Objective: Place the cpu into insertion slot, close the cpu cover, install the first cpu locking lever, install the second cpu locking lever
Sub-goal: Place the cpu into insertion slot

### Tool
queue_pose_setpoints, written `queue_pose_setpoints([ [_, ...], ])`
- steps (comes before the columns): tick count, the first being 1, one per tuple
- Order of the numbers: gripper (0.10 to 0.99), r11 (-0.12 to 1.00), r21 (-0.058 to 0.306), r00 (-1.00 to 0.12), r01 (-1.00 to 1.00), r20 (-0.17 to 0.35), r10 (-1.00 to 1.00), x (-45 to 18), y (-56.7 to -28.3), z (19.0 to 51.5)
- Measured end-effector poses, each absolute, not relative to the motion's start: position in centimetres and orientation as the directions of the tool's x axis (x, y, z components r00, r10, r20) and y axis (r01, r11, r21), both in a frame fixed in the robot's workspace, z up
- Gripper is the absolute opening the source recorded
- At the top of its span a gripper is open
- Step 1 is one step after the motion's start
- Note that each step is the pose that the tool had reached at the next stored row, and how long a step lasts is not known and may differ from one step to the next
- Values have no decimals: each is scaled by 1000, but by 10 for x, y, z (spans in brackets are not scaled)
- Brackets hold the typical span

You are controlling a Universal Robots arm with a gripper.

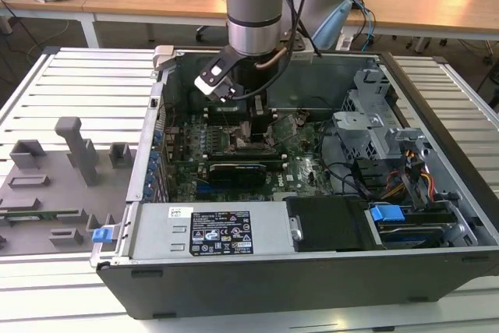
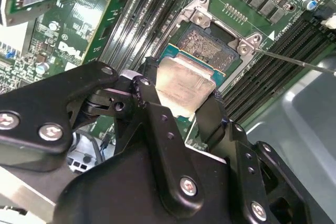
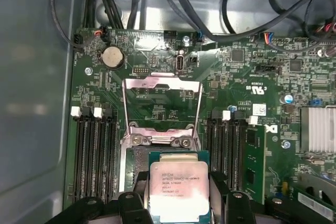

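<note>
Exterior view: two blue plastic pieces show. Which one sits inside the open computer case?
The blue plastic clip at the exterior view's right. The other blue tab juts outside the dark grey computer case's corner, at the exterior view's left.

The cpu point(image 2: 185, 85) hides much of the insertion slot point(image 2: 202, 43).

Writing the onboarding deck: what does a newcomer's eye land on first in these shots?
In the exterior view, the arm reaching down into the open computer case. In both wrist views, the claw clamped on the silvery cpu right over the insertion slot, pin grid partly showing. Beyond the slot in the first wrist view, the cpu cover stands flipped open.
</note>
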State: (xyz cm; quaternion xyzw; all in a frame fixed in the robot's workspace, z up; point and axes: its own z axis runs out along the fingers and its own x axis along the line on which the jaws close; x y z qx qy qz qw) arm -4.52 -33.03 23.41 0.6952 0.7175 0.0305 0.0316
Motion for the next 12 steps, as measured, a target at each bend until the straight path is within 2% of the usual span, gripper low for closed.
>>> queue_pose_setpoints([
  [12, 541, 32, 89, -31, 996, -3, 1000, -48, -321, 224],
])
